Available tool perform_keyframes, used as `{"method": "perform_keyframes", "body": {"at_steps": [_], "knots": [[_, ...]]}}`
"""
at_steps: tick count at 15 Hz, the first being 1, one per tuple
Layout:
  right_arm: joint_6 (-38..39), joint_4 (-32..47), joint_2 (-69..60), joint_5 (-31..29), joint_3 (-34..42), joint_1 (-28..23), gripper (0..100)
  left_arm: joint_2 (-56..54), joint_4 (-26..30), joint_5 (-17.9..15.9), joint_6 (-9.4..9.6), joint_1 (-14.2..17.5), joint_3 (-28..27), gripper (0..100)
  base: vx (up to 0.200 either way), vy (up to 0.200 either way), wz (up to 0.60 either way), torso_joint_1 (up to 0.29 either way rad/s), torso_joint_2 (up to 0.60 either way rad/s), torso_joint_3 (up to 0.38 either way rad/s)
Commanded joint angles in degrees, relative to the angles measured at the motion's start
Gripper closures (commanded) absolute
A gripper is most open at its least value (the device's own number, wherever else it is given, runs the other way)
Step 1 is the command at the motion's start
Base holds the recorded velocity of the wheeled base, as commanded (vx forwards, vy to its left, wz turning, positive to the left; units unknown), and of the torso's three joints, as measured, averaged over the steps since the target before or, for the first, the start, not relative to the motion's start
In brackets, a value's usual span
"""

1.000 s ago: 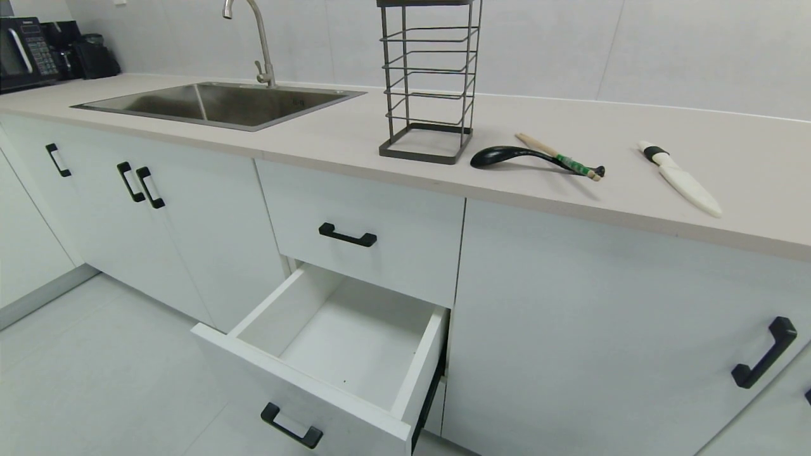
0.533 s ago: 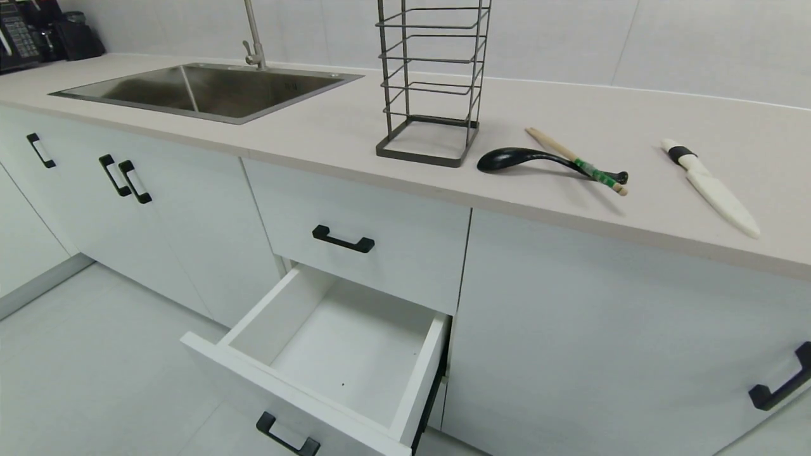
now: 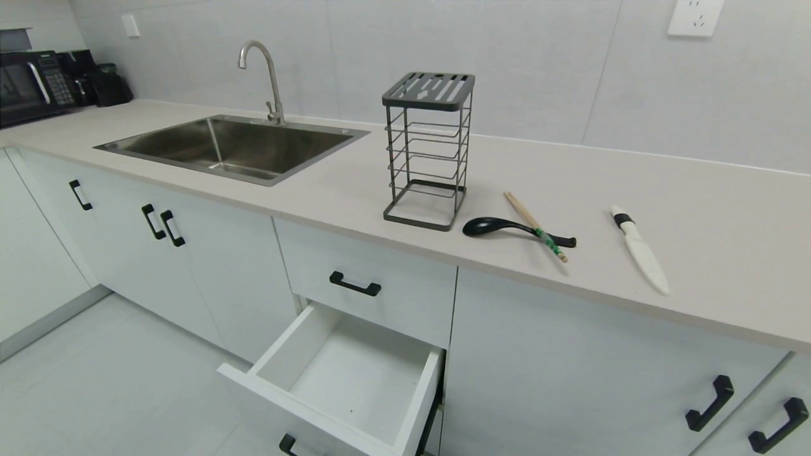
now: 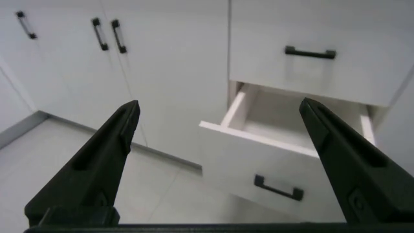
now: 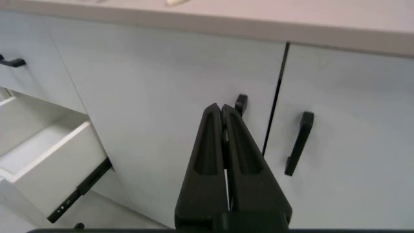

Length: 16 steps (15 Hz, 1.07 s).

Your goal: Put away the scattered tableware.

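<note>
A black spoon (image 3: 494,225), chopsticks (image 3: 535,227) and white knife (image 3: 640,249) lie near the worktop's (image 3: 342,190) front edge. The left gripper (image 4: 220,107) has its fingers wide apart; the right gripper (image 5: 223,111) has them together.

Kitchen: a steel sink (image 3: 253,147) with faucet (image 3: 274,88) is sitting upper left, a microwave (image 3: 25,88) is standing at far left, and white cabinets (image 3: 570,354) are running below.

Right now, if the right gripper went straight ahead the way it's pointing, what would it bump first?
Probably the white cabinet door, close to its black handle. The shut right gripper aims right there, though I cannot tell how far off the door is.
</note>
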Motion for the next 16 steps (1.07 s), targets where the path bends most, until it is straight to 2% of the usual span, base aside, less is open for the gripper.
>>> {"method": "perform_keyframes", "body": {"at_steps": [1,6,7,8,9,16], "knots": [[0.0,0.0,0.0,0.0,0.0,0.0,100,0.1,-0.4,-0.4,-0.14,-0.1,0.0,0,0.0,0.0,0.0,0.051,-0.48,-0.222],[0.0,0.0,0.0,0.0,0.0,0.0,100,0.1,-0.5,-0.8,-0.41,-0.1,0.0,0,0.0,0.0,0.0,0.331,-0.49,-0.231],[0.0,0.0,0.0,0.0,0.0,0.0,100,0.1,-0.4,-0.8,-1.37,-0.1,0.0,0,0.0,0.0,0.0,0.203,-0.3,-0.139],[0.0,0.0,0.0,0.0,0.0,0.0,100,0.1,-0.4,-0.7,-2.34,-0.1,0.0,0,0.0,0.0,0.0,0.105,-0.18,-0.085],[0.0,0.0,0.0,0.0,0.0,0.0,100,0.1,-0.3,-0.7,-2.52,-0.1,0.0,0,0.0,0.0,0.0,0.056,-0.08,-0.041],[-0.1,0.0,0.1,0.0,0.0,0.0,100,0.1,-0.3,-0.9,-2.52,-0.1,0.0,0,0.0,0.0,0.0,0.116,-0.22,-0.103]]}}
